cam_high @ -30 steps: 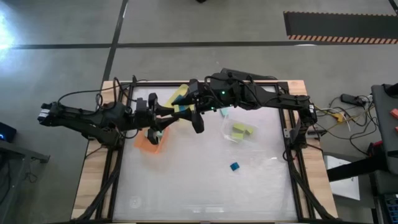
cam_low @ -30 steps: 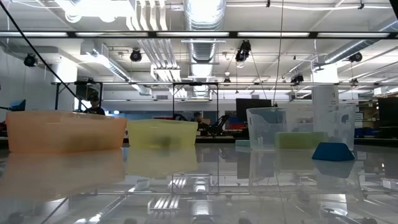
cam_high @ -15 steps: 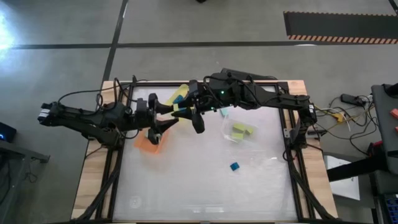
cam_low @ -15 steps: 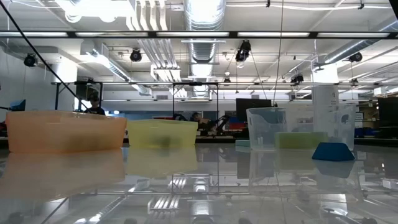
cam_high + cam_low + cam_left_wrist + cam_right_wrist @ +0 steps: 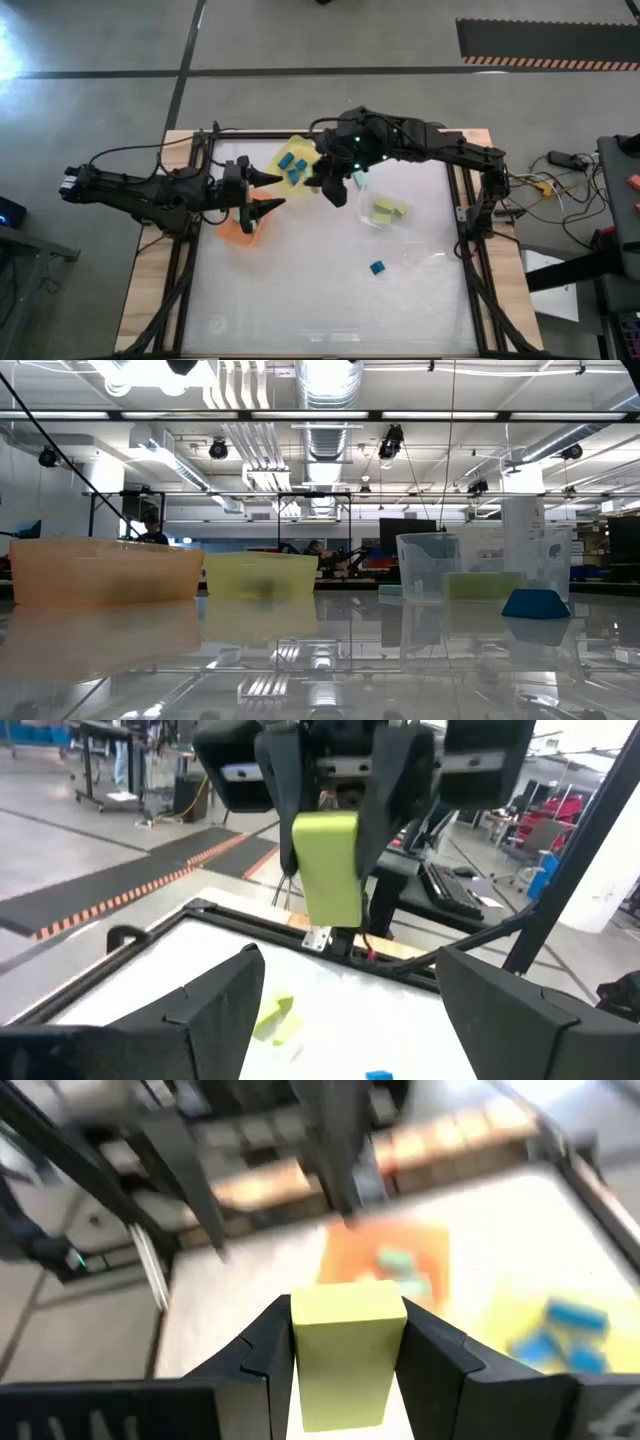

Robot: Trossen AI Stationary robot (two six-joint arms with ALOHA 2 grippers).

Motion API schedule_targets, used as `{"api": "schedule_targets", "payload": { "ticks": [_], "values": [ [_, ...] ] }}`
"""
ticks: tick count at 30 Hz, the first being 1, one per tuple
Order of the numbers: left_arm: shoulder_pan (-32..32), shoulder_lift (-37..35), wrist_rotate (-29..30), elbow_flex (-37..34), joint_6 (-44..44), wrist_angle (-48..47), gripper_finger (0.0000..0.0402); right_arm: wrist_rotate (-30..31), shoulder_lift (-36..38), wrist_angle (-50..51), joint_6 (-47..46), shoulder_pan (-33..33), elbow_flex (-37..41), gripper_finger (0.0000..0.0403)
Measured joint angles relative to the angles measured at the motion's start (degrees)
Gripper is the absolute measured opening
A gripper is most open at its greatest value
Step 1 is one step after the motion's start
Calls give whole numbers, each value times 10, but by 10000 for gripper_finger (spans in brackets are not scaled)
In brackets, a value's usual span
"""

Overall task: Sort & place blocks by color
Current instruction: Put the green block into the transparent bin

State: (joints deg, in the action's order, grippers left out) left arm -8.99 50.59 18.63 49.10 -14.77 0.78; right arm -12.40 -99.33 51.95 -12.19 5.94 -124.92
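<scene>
Two grippers meet over the far left part of the table, and only one carries anything; the right gripper (image 5: 335, 190) is clamped on a yellow-green block (image 5: 348, 1342), which the right wrist view shows pinched between its dark fingers (image 5: 440, 1365) with its long axis running out along them. From the left wrist view the same block hangs end-down from that gripper, high above the tabletop; the left gripper (image 5: 265, 190) faces it with its jaws spread wide and empty, parted from it by a clear gap.

What the next move turns on, as I judge it, is where the matching blocks lie; the clear dish (image 5: 380, 222) holding the other yellow-green blocks (image 5: 388, 210) sits to the right of the held block, on the right arm's own side, whereas the yellow bin (image 5: 285, 152) with dark blue blocks (image 5: 291, 166) is just beside it on the left, and the orange bin (image 5: 236, 232) lies under the left gripper. So the right arm is the nearer one; it reaches leftward across the table, elbow raised, wrist turned down. One stray dark blue block (image 5: 377, 267) rests alone nearer the middle of the table.
</scene>
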Motion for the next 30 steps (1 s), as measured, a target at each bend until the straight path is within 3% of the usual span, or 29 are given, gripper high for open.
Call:
{"api": "schedule_targets", "payload": {
  "ticks": [5, 12, 19, 30],
  "values": [
    [0, 0, 1, 0, -15, -15, 278, 4, 0, 147, -7, 13, 1, 122],
    [0, 1, 1, 0, -15, -14, 278, 72, 0, 278, 7, 16, 57, 122],
    [-1, 2, 1, 0, -20, -14, 279, 79, 20, 230, 17, 16, 163, 125],
    [-1, 2, -1, 0, -31, -14, 279, 81, 113, 41, -60, 50, 420, 125]
  ]
}}
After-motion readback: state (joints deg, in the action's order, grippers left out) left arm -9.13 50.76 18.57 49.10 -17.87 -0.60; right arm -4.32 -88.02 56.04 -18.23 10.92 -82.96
